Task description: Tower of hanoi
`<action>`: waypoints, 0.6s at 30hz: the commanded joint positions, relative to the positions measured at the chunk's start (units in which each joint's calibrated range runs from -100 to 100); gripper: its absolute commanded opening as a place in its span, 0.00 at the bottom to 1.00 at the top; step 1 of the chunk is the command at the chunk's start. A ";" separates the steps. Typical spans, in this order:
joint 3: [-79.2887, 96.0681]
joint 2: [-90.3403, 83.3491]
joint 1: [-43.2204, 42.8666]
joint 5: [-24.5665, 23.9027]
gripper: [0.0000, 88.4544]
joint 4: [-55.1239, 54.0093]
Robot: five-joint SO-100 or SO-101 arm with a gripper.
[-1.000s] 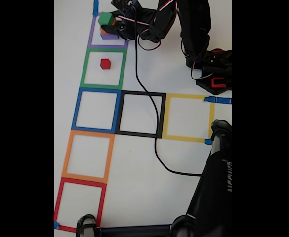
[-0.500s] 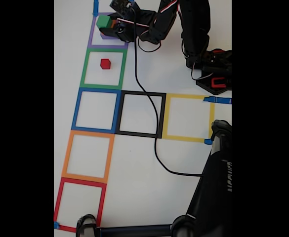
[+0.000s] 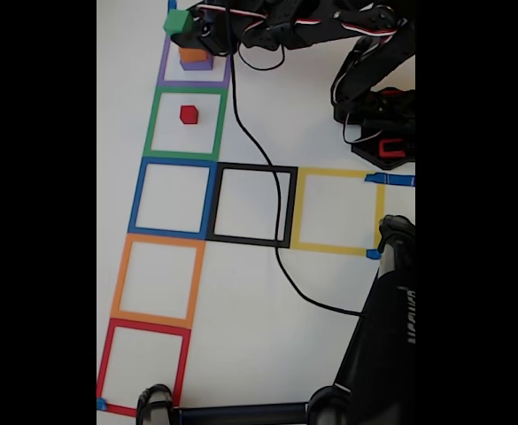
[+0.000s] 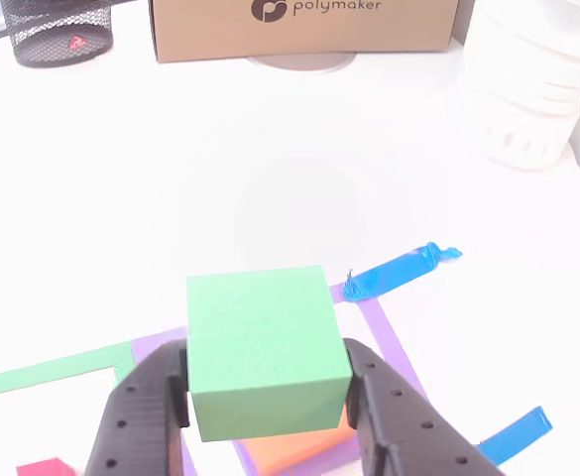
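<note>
In the fixed view, your black gripper (image 3: 185, 24) holds the small green plastic cube (image 3: 177, 21) above the orange block (image 3: 193, 54). In the other view, both fingers (image 4: 139, 416) pinch its flat sides. It looks light, hard and smooth; hold it gently.

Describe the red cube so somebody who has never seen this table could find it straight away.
In the fixed view, find the column of taped squares down the left of the white table. The red cube sits alone inside the green square, second from the top. It is smaller than the green, orange and purple blocks.
</note>
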 commanded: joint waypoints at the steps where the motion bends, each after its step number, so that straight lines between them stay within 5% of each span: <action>1: -14.47 -10.65 -0.45 0.00 0.09 29.79; 9: -52.01 -12.27 -10.62 0.00 0.09 71.25; 18: -58.56 -22.84 -25.86 0.00 0.09 86.79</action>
